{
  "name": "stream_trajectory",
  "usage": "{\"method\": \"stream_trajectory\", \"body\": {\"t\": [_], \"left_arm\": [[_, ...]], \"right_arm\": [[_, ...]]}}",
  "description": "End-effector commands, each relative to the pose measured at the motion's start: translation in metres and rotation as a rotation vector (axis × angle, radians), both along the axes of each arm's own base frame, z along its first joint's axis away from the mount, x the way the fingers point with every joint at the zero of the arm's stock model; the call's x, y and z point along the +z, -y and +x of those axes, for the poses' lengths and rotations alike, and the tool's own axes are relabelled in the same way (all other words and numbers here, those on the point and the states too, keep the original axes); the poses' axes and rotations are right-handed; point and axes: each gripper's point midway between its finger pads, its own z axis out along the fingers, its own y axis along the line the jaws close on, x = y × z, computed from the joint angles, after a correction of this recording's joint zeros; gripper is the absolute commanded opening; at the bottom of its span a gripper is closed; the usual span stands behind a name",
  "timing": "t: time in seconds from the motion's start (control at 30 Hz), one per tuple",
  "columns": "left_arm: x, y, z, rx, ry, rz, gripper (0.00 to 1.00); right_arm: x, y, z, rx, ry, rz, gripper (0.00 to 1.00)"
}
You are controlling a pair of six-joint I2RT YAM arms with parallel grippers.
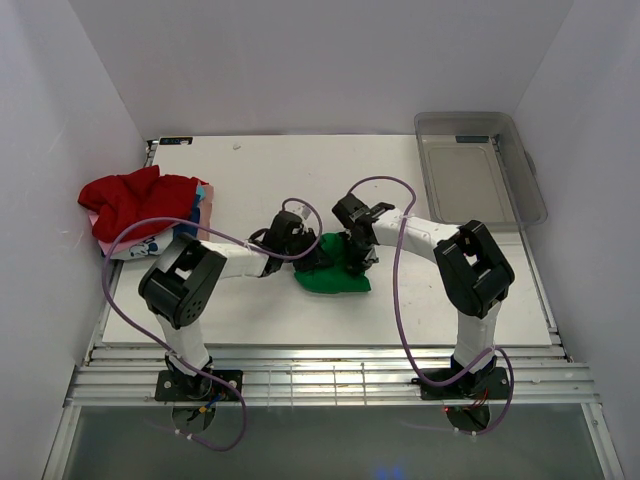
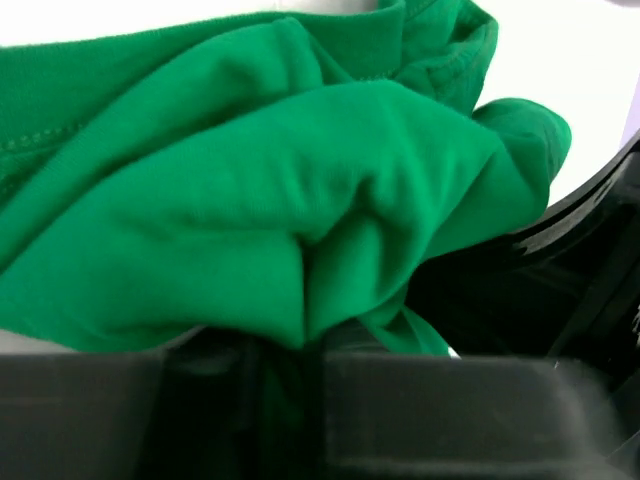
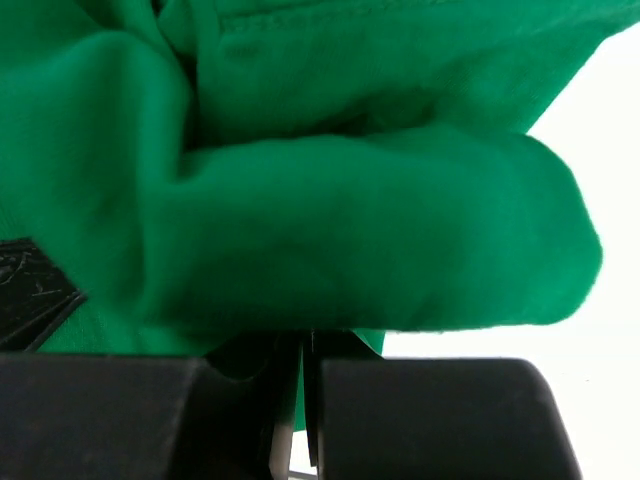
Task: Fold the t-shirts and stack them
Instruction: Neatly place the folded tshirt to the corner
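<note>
Now clamps bunched green t-shirt (image 1: 335, 276) at middle of bench (image 1: 300, 170) from both sides, left fingers (image 2: 450, 420) and right fingers (image 3: 440, 420) each closed tight on a fold, with red t-shirt (image 1: 130, 200) and printed pink/white t-shirt (image 1: 150, 246) heaped far-left.

2 white arms (image 1: 420, 232) with black joints (image 1: 183, 283), each trailing 1 looping purple cable (image 1: 397, 310).

A white table (image 1: 300, 320) is seen, with a crumpled green t-shirt (image 1: 335, 278) laid near its middle, toward the near edge. At the left edge a red t-shirt (image 1: 130, 200) is heaped over a pink and white printed t-shirt (image 1: 145, 245). A clear plastic bin (image 1: 470, 185) is set at the far right corner.
</note>
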Motion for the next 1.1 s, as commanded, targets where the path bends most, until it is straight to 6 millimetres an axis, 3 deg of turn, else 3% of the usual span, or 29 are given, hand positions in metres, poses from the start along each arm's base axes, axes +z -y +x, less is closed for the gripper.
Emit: {"method": "stream_trajectory", "body": {"t": [0.0,0.03,0.23,0.33,0.37,0.43,0.47,0.53,0.63,0.67,0.93,0.97,1.03,1.07], "left_arm": [[-0.043,-0.024,-0.039,-0.03,-0.159,0.168,0.1],[-0.042,-0.027,-0.035,-0.014,-0.153,0.19,0.0],[-0.033,-0.042,-0.029,0.006,-0.115,0.283,0.0],[-0.015,-0.051,-0.019,0.019,-0.081,0.318,0.0],[-0.012,-0.062,-0.018,0.036,-0.091,0.366,0.0],[0.016,-0.068,0.0,0.041,-0.019,0.395,0.0],[0.022,-0.08,0.001,0.052,-0.026,0.432,0.0],[0.05,-0.092,0.022,0.081,0.045,0.469,0.0],[0.09,-0.119,0.04,0.144,0.088,0.5,0.0],[0.099,-0.137,0.041,0.162,0.085,0.525,0.0],[0.183,-0.217,0.069,0.313,0.216,0.642,0.0],[0.201,-0.224,0.076,0.34,0.252,0.646,0.0],[0.215,-0.241,0.083,0.359,0.275,0.683,0.0],[0.233,-0.257,0.09,0.408,0.3,0.695,0.0]], "right_arm": [[-0.008,-0.006,-0.004,0.01,-0.003,0.001,0.08],[-0.007,-0.006,-0.004,0.013,-0.002,0.002,0.08],[-0.01,-0.006,-0.006,0.013,-0.008,-0.001,0.08],[-0.007,-0.004,-0.007,0.012,-0.003,-0.004,0.08],[-0.005,-0.003,-0.006,0.014,0.003,-0.004,0.08],[0.007,-0.002,-0.002,0.013,0.029,-0.006,0.09],[0.011,-0.001,-0.001,0.012,0.038,-0.009,0.12],[0.026,-0.002,0.005,0.016,0.076,-0.005,0.2],[0.041,-0.001,0.007,0.026,0.106,0.0,0.24],[0.046,0.0,0.008,0.028,0.115,0.003,0.24],[0.047,-0.003,0.002,0.072,0.104,0.029,0.25],[0.045,-0.002,0.001,0.075,0.1,0.029,0.25],[0.042,-0.002,-0.002,0.082,0.092,0.034,0.25],[0.04,-0.001,-0.003,0.089,0.088,0.032,0.25]]}}
